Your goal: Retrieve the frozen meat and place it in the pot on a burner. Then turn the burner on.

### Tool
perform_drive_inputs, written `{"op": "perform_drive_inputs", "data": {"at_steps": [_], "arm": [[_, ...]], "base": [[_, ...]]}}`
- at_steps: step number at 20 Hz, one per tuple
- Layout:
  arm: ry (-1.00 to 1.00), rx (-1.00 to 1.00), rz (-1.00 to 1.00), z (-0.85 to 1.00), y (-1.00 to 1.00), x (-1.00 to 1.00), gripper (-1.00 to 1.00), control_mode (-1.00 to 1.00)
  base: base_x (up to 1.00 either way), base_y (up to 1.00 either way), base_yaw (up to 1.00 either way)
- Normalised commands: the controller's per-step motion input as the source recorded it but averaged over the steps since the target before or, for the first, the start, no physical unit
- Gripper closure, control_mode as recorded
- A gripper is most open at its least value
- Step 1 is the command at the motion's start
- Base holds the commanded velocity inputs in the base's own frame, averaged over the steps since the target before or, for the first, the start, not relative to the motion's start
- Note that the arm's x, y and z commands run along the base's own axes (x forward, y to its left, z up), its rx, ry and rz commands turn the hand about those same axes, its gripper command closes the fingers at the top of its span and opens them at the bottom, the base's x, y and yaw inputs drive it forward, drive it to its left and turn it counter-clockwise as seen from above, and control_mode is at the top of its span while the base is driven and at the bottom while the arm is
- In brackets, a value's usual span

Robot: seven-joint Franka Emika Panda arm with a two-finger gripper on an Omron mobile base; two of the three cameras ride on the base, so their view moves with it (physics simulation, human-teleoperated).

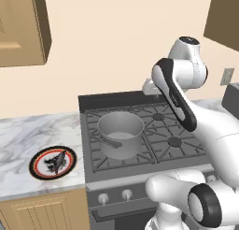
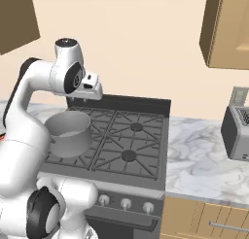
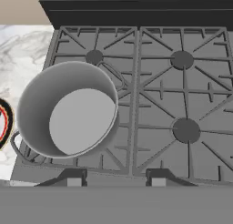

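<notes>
Nothing of the task looks done yet. The pot [image 1: 120, 133] stands on the front left burner [image 3: 34, 151] of the stove [image 2: 146, 107], and its flat pale bottom is bare, with no meat inside. I cannot make out where the frozen meat is, or whether it is the dark shape on the red-rimmed plate [image 1: 52, 162], which lies on the marble counter [image 1: 28, 131] left of the stove. The gripper [image 3: 113, 178] hangs above the stove's front edge with its tips drawn in and nothing between them. Fetching the meat, dropping it in and turning a knob [image 2: 126, 203] all seem left. The pot is brushed grey metal, straight-walled, with small loop handles; the grates are black cast iron with round caps
</notes>
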Motion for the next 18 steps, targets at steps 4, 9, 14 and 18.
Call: {"op": "perform_drive_inputs", "data": {"at_steps": [4, 9, 14, 18], "arm": [[0.00, 0.00, 0.00, -0.02, 0.28, -0.06, -1.00, -1.00], [0.00, 0.01, 0.00, -0.17, 0.86, -0.19, -1.00, -1.00], [0.00, 0.00, 0.00, -0.21, 1.00, -0.20, -1.00, -1.00], [0.00, 0.01, 0.01, -0.26, 1.00, -0.13, -1.00, -1.00]], "base": [[0.00, 0.00, 0.00], [0.00, 0.00, 0.00], [0.00, 0.00, 0.00], [0.00, 0.00, 0.00]]}}
